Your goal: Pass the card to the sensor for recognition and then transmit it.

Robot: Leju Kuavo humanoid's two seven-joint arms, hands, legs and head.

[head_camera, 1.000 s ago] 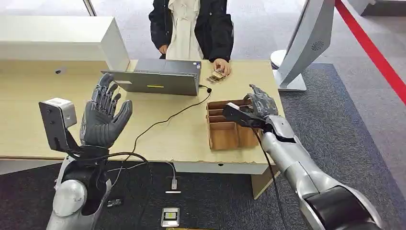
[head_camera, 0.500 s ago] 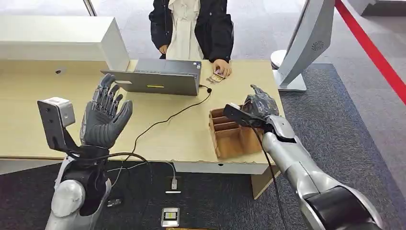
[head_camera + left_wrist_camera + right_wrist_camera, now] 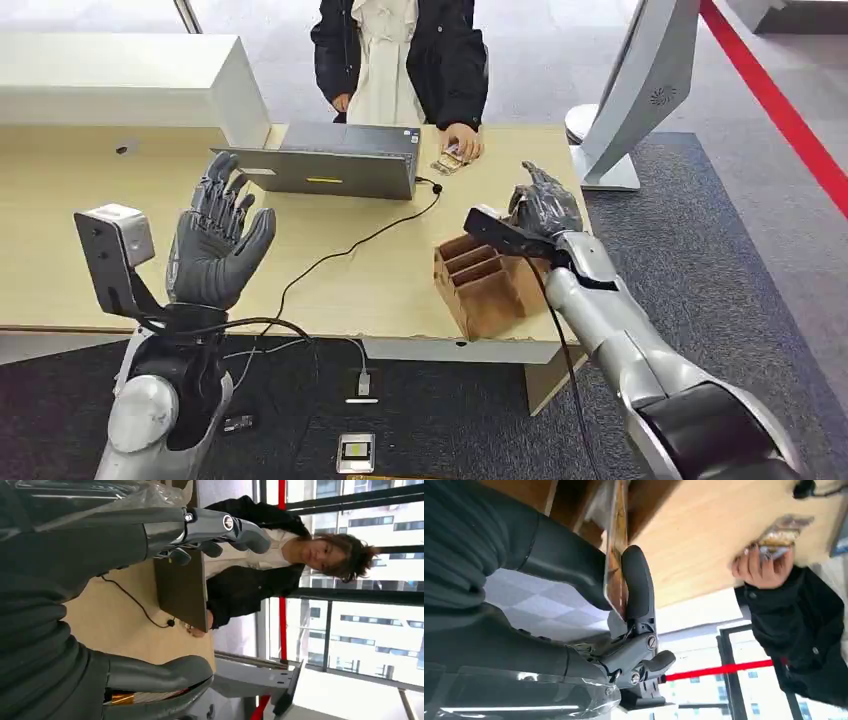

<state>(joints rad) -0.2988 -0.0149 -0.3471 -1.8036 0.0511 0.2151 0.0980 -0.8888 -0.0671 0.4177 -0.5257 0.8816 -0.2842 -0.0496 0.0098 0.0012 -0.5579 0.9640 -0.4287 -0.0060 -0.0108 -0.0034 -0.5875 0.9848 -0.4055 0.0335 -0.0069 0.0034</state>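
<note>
My right hand (image 3: 543,208) is at the far end of a wooden card box (image 3: 485,290) near the table's right edge. In the right wrist view that hand (image 3: 549,555) has the box's thin wooden wall (image 3: 615,565) between thumb and finger. The box sits skewed on the table. My left hand (image 3: 215,245) is raised above the table's left part, palm forward, fingers spread and holding nothing; in the left wrist view the left hand (image 3: 75,580) is just as bare. A grey laptop-like device (image 3: 330,165) stands at the far side.
A person (image 3: 400,60) stands behind the table (image 3: 380,280), one hand on several cards (image 3: 452,158). A black cable (image 3: 330,260) runs from the device to the front edge. A white kiosk (image 3: 640,90) stands at the right, and a white cabinet (image 3: 120,85) at the far left.
The card box has swung askew, its near end turning right, while my right hand shifted slightly at the box's wall. The left hand stayed raised.
</note>
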